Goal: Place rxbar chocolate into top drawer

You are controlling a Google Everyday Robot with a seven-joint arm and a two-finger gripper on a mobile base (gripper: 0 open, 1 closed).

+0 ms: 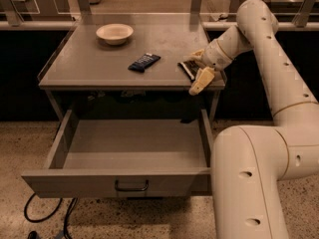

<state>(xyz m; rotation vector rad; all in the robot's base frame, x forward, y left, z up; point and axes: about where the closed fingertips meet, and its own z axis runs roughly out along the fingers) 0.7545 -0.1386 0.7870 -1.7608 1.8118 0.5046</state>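
Speckled flooring and dark railings surround a grey metal worktop (94,71) carrying a pale bowl (114,33), a dark blue wrapped bar (144,61) near the middle and the rxbar chocolate (186,68) at the right front edge. The gripper (198,69) sits right at that bar, on its right side, partly overhanging the worktop's edge; it has not yet clamped on the bar. The top drawer (75,184) stands pulled fully out below, with nothing visible inside. To do this step well, I would make sure of a firm hold across the bar's narrow width, lift it straight off the worktop, bring it forward past the edge and lower it over the drawer's middle before letting go. No brand or lettering can be read on either wrapper.
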